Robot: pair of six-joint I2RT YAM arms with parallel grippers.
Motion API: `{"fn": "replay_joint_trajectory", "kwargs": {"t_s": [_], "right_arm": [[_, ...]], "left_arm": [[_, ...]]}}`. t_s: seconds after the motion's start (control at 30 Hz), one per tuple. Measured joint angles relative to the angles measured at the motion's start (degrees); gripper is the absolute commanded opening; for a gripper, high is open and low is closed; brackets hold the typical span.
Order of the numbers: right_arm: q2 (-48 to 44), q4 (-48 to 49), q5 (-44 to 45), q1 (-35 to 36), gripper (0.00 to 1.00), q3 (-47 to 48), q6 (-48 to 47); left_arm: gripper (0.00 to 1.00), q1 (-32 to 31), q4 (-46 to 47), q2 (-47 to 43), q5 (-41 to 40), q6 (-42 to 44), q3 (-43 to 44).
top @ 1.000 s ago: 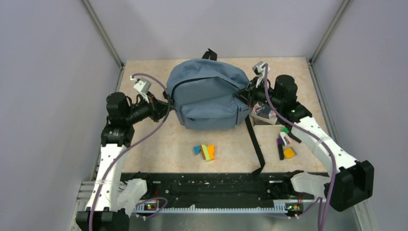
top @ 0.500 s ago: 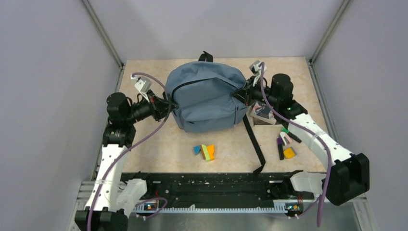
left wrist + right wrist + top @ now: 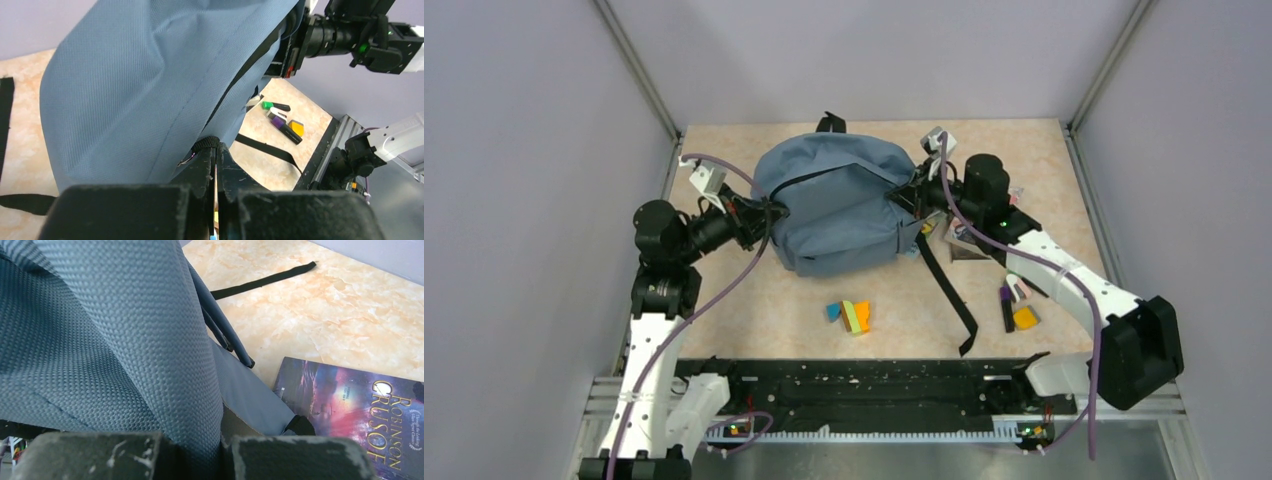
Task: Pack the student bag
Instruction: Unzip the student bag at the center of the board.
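Observation:
The slate-blue student bag (image 3: 834, 205) hangs between both arms in the middle of the table, black zipper across its front, a long black strap (image 3: 946, 290) trailing toward the near edge. My left gripper (image 3: 769, 212) is shut on the bag's left edge; in the left wrist view its jaws pinch a black zipper tab (image 3: 207, 144) under the fabric (image 3: 150, 85). My right gripper (image 3: 911, 198) is shut on a fold of the bag's right side (image 3: 165, 355). A "Robinson Crusoe" book (image 3: 360, 410) lies beside it (image 3: 969, 235).
Coloured blocks (image 3: 851, 315) lie in front of the bag. Markers and a yellow block (image 3: 1018, 308) lie at the right. Grey walls enclose the table. A black rail (image 3: 874, 385) runs along the near edge.
Both grippers have carried the bag to the left and slightly toward the near edge, still holding its two sides. The strap has swung with it, and more of the book shows.

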Motion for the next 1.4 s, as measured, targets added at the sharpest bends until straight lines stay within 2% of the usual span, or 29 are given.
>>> {"fn": "replay_joint_trajectory", "kwargs": {"t_s": [0.23,0.37,0.47,0.57,0.63,0.73,0.77,0.93,1.17,1.4], "right_arm": [[1.68,1.27,1.79,1.16,0.00,0.66,-0.04],[2.75,1.92,2.47,1.75,0.02,1.14,-0.04],[3.80,1.75,3.21,1.97,0.19,2.23,-0.04],[3.82,1.14,5.03,2.08,0.45,2.51,-0.59],[3.72,0.09,7.02,2.12,0.59,2.49,-1.16],[2.67,-2.08,10.56,2.19,0.76,2.29,-2.71],[2.08,-2.45,11.28,2.19,0.78,2.05,-2.93],[-5.20,-4.94,16.90,2.19,0.86,-1.22,-7.13],[-15.63,-7.43,24.70,2.19,0.86,-3.56,-12.41],[-23.50,1.90,13.64,2.27,0.85,-11.34,-14.19]], "left_arm": [[0.00,0.00,2.01,-0.22,-1.70,-1.29,3.30],[0.00,-0.37,6.25,1.40,-1.16,-4.96,3.96],[0.00,-0.70,8.26,2.91,-0.79,-6.69,3.96],[0.00,-0.81,8.41,2.95,-0.66,-6.73,3.76],[0.00,-0.81,8.33,2.10,-0.57,-6.05,3.34],[0.00,-0.90,7.28,0.28,-0.24,-4.42,2.75],[0.00,-0.92,6.99,-0.13,-0.17,-4.00,2.75],[0.00,-1.09,6.51,-0.68,0.22,-3.58,2.75],[0.00,-1.11,4.76,-0.66,1.27,-3.61,2.75],[0.00,-1.11,4.11,-1.11,3.26,-3.28,2.73]]}}
